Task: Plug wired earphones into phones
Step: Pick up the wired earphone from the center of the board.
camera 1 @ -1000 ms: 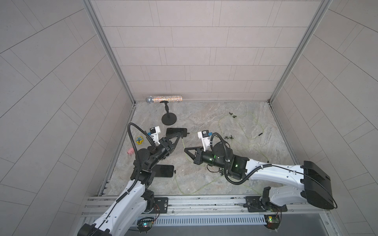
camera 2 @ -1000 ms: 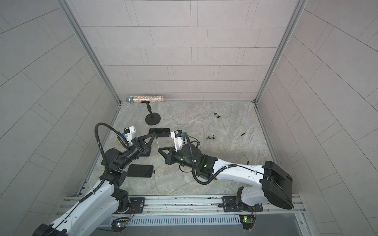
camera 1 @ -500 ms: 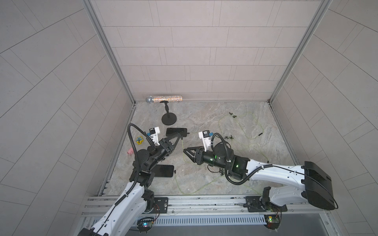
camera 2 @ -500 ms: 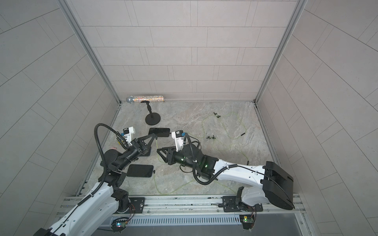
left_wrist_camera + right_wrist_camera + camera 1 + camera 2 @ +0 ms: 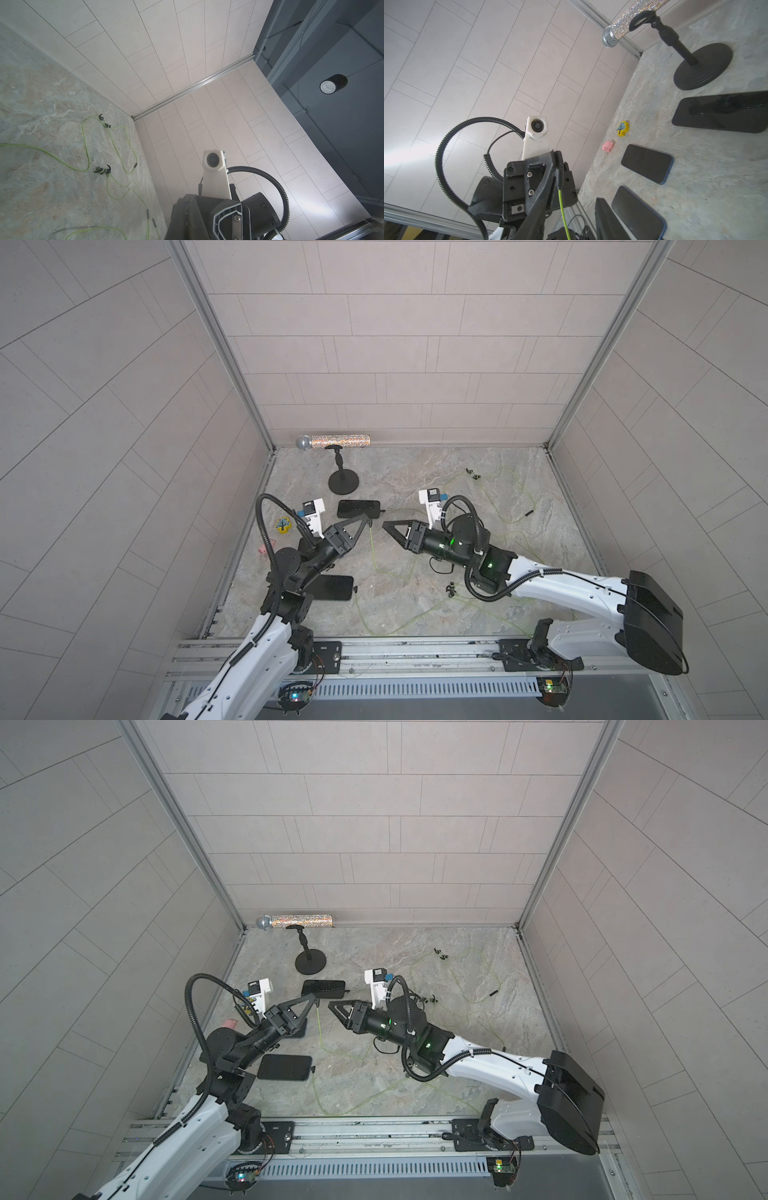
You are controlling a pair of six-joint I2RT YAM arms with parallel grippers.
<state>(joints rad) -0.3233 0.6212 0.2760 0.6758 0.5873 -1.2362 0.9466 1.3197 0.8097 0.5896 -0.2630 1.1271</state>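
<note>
Near edge of surface (image 5: pixel 415 585): near phone (image 5: pixel 332 588), small plug at its end, looks finished.
Middle: left claw (image 5: pixel 368 520) clamped on the plug (image 5: pixel 558 173) of a yellow-green earphone cable (image 5: pixel 372 549), which hangs down to the surface. Right claw (image 5: pixel 384 524) has shifted up level with it, tips close but apart. Its jaws are parted. Reads as a handover; left alone carries the plug.
Middle phone (image 5: pixel 646 163), below left arm, no cable seen: likely target.
Beyond: far phone (image 5: pixel 358 508), plug at its end.
</note>
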